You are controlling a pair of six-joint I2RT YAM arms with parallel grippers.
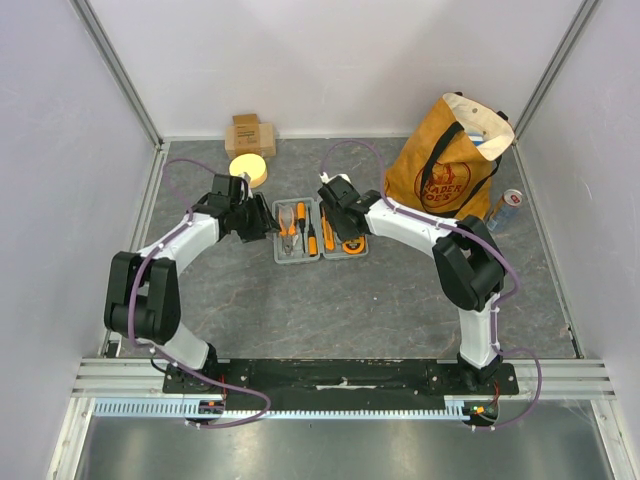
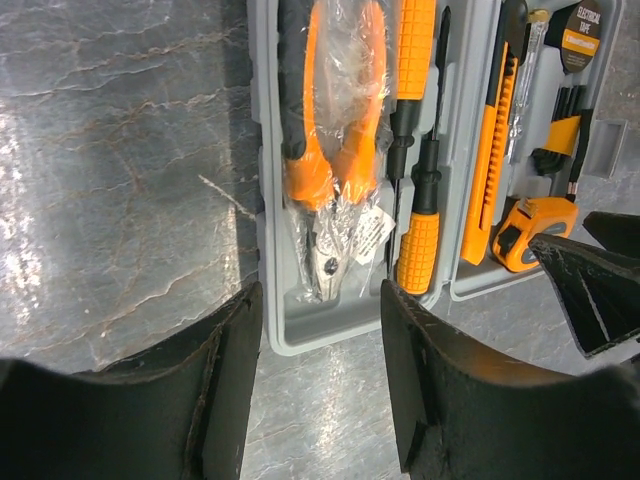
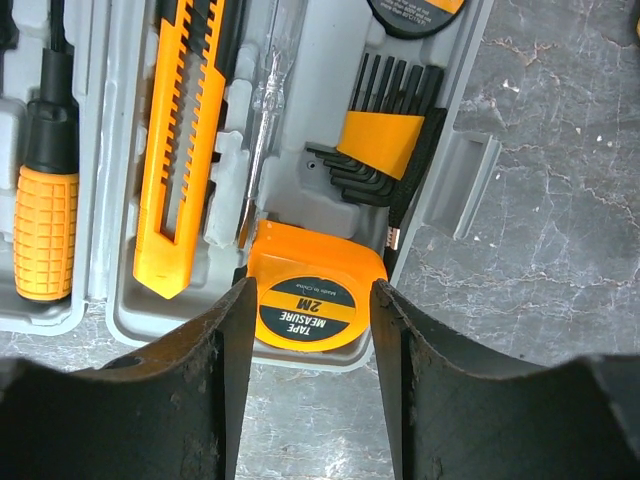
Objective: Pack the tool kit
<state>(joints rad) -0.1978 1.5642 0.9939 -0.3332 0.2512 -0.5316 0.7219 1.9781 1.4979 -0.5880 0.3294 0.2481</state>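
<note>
The tool kit's grey case (image 1: 312,255) lies open at the table's middle, with orange-and-black tools in its slots. Bagged pliers (image 2: 330,170) and two screwdrivers (image 2: 418,245) fill the left half. The right half holds a utility knife (image 3: 180,150), hex keys (image 3: 380,150) and an orange tape measure (image 3: 312,262). My left gripper (image 2: 320,300) hangs open just off the case's left side, with nothing between its fingers. My right gripper (image 3: 310,295) hovers part open by the tape measure, which sits in its corner slot.
An orange-brown tote bag (image 1: 445,165) stands at the back right with a can (image 1: 505,210) beside it. A tan cardboard box (image 1: 250,135) and a yellow disc (image 1: 248,170) sit at the back left. White walls close in three sides.
</note>
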